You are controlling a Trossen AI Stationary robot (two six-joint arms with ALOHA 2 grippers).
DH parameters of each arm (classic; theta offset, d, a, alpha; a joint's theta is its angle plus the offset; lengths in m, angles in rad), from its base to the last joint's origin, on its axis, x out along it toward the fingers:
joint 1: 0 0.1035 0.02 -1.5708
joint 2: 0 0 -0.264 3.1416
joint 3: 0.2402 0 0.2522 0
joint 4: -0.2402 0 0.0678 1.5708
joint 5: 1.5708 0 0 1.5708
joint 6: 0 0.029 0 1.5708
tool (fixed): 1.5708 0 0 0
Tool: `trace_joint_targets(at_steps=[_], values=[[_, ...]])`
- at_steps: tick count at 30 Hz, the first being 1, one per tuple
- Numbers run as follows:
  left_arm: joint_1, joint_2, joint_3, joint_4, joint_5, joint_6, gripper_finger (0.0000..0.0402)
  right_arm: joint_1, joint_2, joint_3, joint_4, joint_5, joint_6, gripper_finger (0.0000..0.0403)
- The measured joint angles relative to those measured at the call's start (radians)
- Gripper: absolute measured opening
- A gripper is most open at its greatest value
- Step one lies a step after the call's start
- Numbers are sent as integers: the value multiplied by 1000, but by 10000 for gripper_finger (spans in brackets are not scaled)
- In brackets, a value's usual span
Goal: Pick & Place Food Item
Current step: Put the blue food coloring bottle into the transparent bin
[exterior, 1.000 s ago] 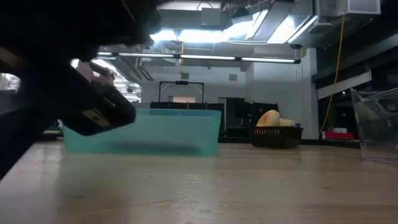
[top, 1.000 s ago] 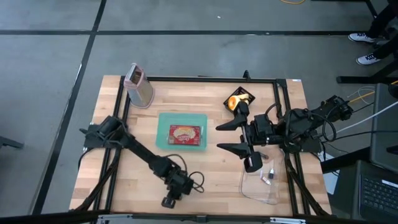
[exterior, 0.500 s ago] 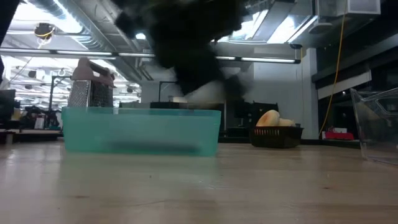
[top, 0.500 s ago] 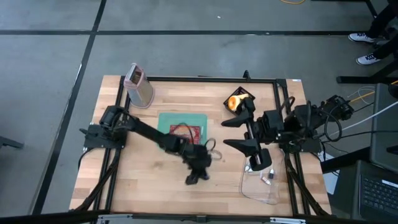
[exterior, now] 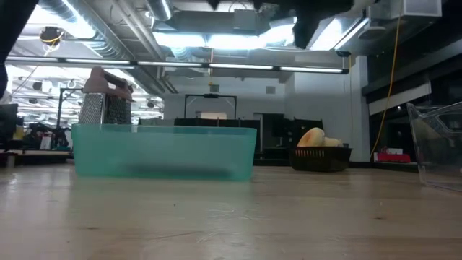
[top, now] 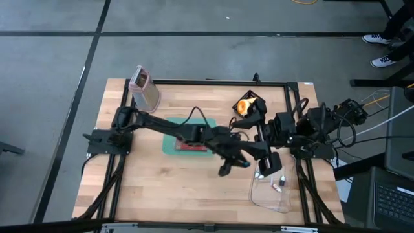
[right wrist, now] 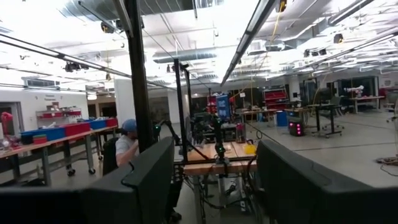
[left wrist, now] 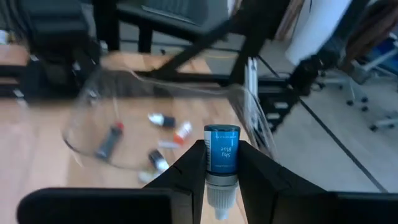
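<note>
Swung across from the table's near edge, my left pincer (left wrist: 221, 163) grips a small blue-labelled dropper bottle (left wrist: 221, 160), still short of the clear plastic bin (left wrist: 124, 118).

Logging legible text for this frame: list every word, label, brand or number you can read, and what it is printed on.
"Sky Blue": on the blue label of the small tube held in the left gripper, printed across the tube, upside down in the view.
Red packet in the teal tray: printing mostly hidden by the arm, unreadable.
Small tubes in the clear container: blurred, unreadable.
Nothing else legible.
</note>
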Motion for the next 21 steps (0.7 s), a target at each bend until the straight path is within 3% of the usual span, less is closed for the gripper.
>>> trace_joint_targets(at_steps=[8,21], values=[[36,188,205,40,102,-32,72,-1,0,0,1,8,-2,226],[-1,548,691,49,211,-133,72,-2,0,0,2,8,5,226]])
